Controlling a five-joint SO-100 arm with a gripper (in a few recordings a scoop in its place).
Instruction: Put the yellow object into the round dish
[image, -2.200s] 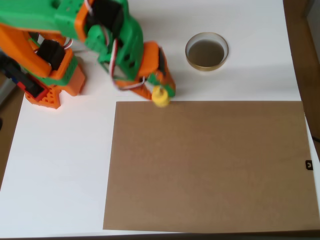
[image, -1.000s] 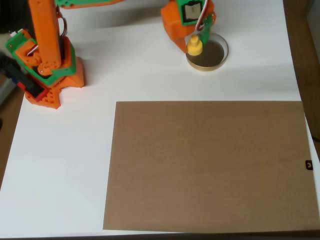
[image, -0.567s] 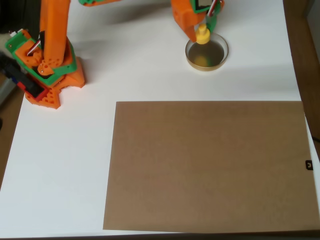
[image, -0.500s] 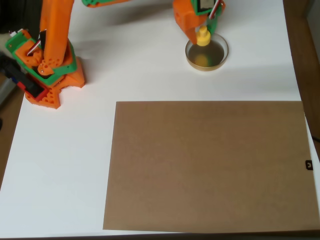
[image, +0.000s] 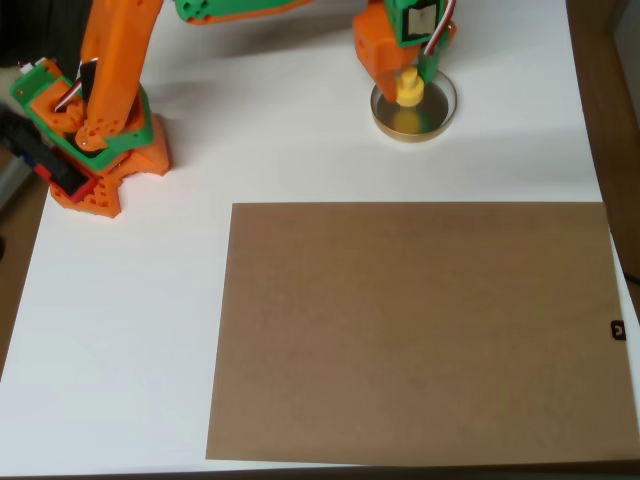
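Note:
The yellow object (image: 409, 90) hangs over the round dish (image: 438, 115), near the dish's middle, held upright with its knob up. My orange and green gripper (image: 410, 82) is shut on the yellow object from above. A yellowish reflection shows on the dish's dark inside below it. Whether the piece touches the dish floor I cannot tell.
A large brown cardboard sheet (image: 420, 330) covers the lower right of the white table (image: 130, 320). The arm's orange and green base (image: 90, 130) stands at the upper left. The table's right edge runs well to the right of the dish.
The gripper carried the yellow object from the cardboard's top edge over to the dish, then shifted it slightly right and lower over the dish's inside.

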